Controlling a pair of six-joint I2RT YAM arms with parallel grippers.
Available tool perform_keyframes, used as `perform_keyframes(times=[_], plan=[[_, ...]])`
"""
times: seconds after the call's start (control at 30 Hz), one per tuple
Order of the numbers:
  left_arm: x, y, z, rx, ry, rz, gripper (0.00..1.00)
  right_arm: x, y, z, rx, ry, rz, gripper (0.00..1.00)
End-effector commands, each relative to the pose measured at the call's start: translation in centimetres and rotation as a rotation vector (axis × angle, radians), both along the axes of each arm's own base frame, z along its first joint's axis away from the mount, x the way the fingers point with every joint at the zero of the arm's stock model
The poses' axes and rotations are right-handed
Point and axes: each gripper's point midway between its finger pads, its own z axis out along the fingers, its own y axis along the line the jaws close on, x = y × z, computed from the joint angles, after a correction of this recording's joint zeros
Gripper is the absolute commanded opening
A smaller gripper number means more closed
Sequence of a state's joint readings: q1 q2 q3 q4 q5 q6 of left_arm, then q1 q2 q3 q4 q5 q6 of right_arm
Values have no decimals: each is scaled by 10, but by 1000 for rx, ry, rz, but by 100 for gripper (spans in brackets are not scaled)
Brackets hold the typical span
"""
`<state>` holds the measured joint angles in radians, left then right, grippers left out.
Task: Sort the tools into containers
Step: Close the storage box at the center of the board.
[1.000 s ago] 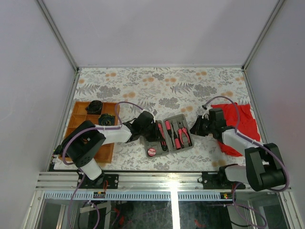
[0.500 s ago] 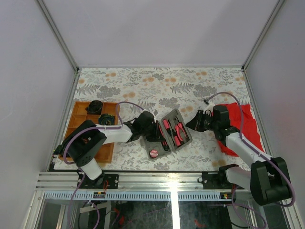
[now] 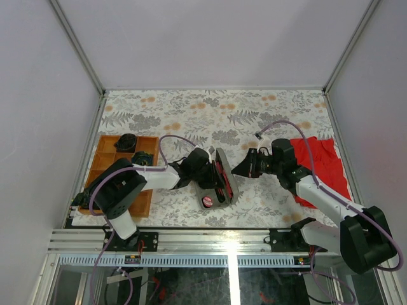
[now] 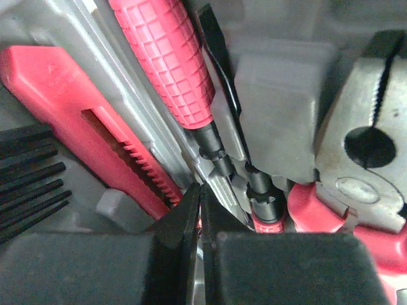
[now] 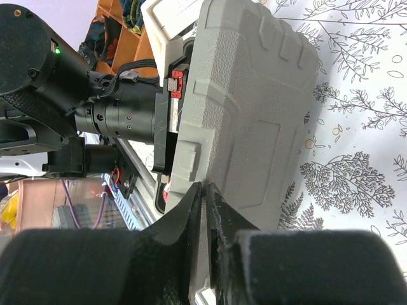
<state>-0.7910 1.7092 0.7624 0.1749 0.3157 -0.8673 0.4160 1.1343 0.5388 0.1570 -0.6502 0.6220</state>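
The flat grey plastic case (image 3: 224, 178) lies just right of the orange-brown wooden tray (image 3: 102, 151), its lid tipped up on edge over the pink-red handled tools (image 4: 162, 63). The left gripper (image 4: 200, 190) reaches inside the case with its fingers pressed tight together, holding nothing. The right gripper (image 5: 203, 187) touches the lid's outside, fingers almost together.

Red cloth (image 3: 324, 162) crumpled at right edge of floral-patterned table (image 3: 191, 114).

Bright, even overhead light, soft shadows, crisp top view; wrist views' near foreground blurred.
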Motion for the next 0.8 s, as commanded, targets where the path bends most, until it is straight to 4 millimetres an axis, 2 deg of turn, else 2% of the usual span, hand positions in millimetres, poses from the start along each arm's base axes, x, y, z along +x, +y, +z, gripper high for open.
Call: perform_keyframes(times=[0.0,0.27,0.57,0.77], plan=[[2,1,-5,29,-9,4,0,-20,2,-16,-21,102,46,13],[0,4,-4,32,-8,10,0,-24,11,-14,8,108,78,13],[-2,8,7,13,-29,16,0,-23,18,-4,29,96,84,15],[-6,12,9,8,-32,15,0,-25,21,-7,29,103,94,15]])
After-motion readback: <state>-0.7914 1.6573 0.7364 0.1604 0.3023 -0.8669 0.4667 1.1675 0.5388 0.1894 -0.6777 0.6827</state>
